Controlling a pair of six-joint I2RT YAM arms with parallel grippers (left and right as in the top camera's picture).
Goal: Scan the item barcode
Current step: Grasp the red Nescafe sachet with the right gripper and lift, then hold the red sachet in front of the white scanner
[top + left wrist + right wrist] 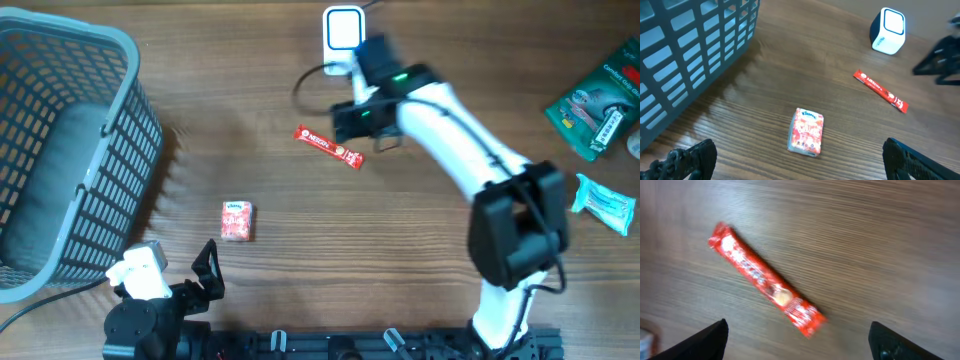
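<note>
- The right end effector [799,341] hangs over the red stick packet [765,284] with its fingers spread wide and nothing between them; the packet lies flat on the desk [250,90], untouched.
- In the overhead view the packet sits just left of centre in the upper half. The white scanner [343,30] is near it at the top centre of the frame.
- The step in hand looks like a pickup of this packet, to be shown to the scanner.
- In the right wrist view the packet runs diagonally from upper left to lower right, so turn the wrist until the fingers close across its narrow width, not along its length.
- Come down low. The packet is thin and flat, so a shallow close would likely slide over it.
- Grip near the middle so neither end droops, and leave the printed face uncovered. Where the barcode sits cannot be told from here.
- The left end effector [800,162] is fully open and empty at the lower left of the overhead view. It is near the tissue pack [237,220] and needs no move.
</note>
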